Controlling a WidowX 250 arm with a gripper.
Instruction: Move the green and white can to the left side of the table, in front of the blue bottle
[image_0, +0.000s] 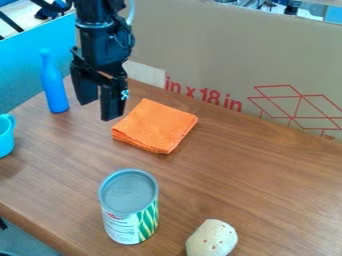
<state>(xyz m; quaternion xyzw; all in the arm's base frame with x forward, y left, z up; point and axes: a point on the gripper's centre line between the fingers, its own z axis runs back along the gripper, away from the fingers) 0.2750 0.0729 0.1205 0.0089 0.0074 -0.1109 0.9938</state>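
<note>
Above the table's back left part hangs the gripper (99, 111), pointing down, its two fingers apart with nothing between them. An orange folded cloth (155, 125) lies on the wooden table just right of and below it in view. To its left stands an upright blue bottle (53, 84). Nearer the front, a tin can (129, 207) with a green and white label stands upright. At the front lies a pale, rounded object with small reddish spots (212, 238), cut off by the lower edge of the view.
A light blue cup (5, 135) sits at the left edge of the view. Behind the table (267, 170) rises a cardboard panel (220, 45) with red print, and a blue panel (20, 65) borders the left side.
</note>
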